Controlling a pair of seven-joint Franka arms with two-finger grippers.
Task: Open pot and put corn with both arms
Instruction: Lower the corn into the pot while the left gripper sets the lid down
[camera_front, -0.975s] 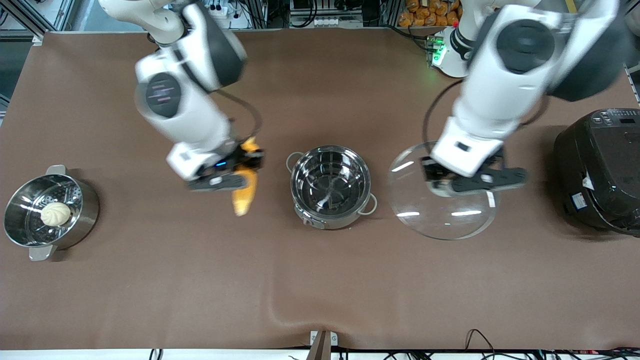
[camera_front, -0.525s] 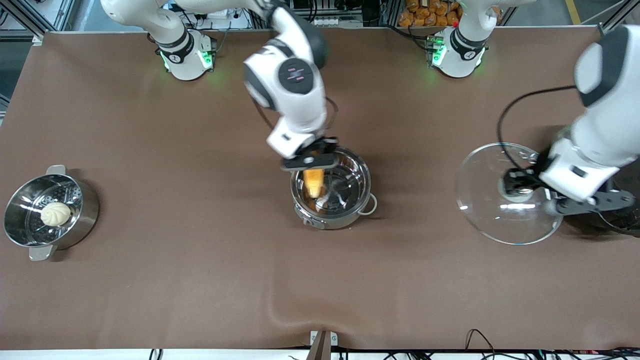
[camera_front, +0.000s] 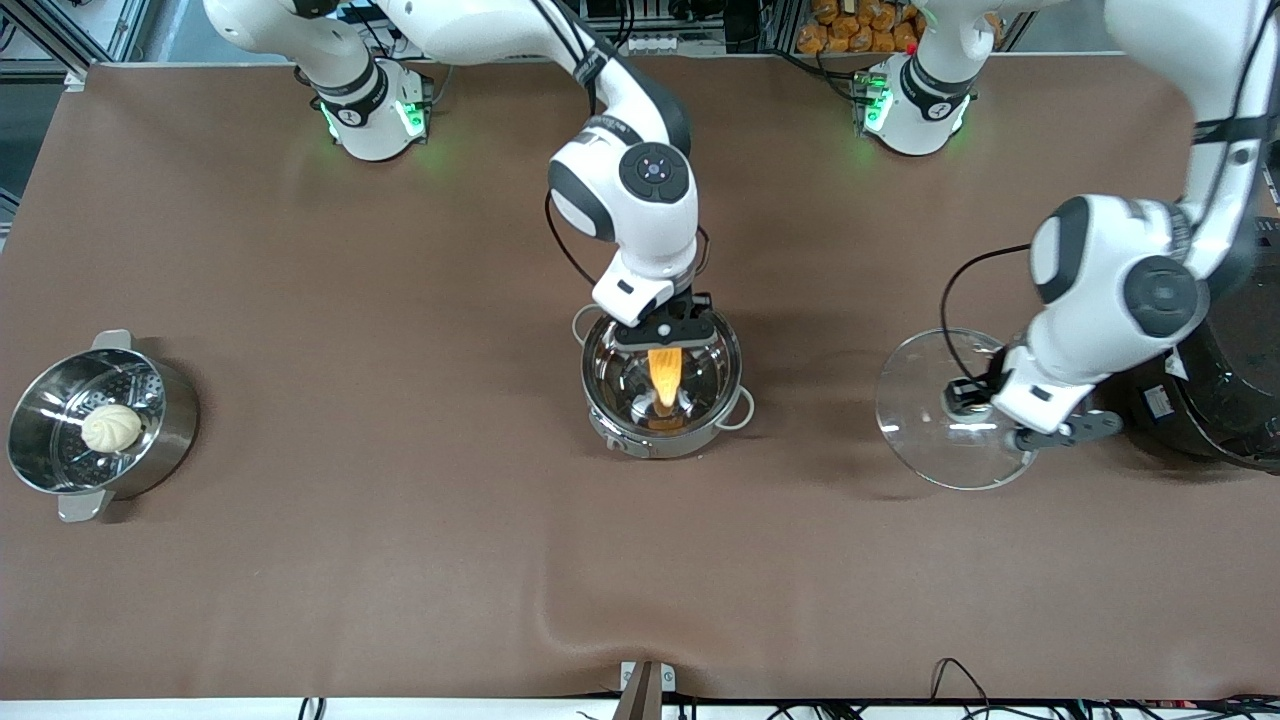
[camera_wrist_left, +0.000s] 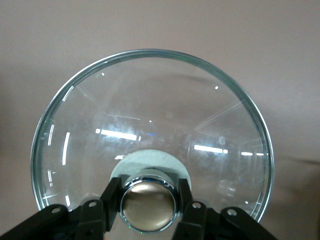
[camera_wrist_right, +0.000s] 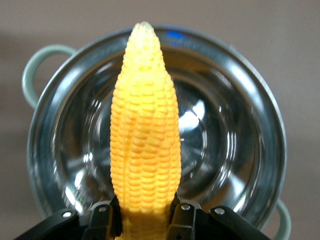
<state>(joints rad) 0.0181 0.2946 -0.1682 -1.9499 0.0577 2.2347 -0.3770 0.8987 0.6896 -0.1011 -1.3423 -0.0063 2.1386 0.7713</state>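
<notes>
So the right gripper (camera_front: 668, 335) is over the open pot (camera_front: 661, 385), pinching the corn (camera_front: 664, 372) at its thick end. In the front view you only get an orange sliver hanging down into the pot's mouth, but the right wrist view shows way more: the whole cob (camera_wrist_right: 145, 145) with its pointed tip aimed at the pot's rim (camera_wrist_right: 250, 95), both fingers (camera_wrist_right: 102, 220) tight on the base, and a pale loop handle (camera_wrist_right: 37, 70) poking out on each side of the steel bowl. Can't tell from either view if the tip touches the pot's inside.

The left gripper (camera_front: 975, 405) has the glass lid (camera_front: 925, 420) by its knob, toward the left arm's end of the table, well apart from the pot and just beside the big black cooker (camera_front: 1215, 400). The front view hides the knob under the wrist; the left wrist view shows it plainly, copper coloured (camera_wrist_left: 148, 207), clamped between the two fingers (camera_wrist_left: 111, 202), with brown table (camera_wrist_left: 160, 30) showing through the glass.

Steamer pot (camera_front: 95, 425) with a white bun (camera_front: 111, 428) in it sits at the right arm's end
</notes>
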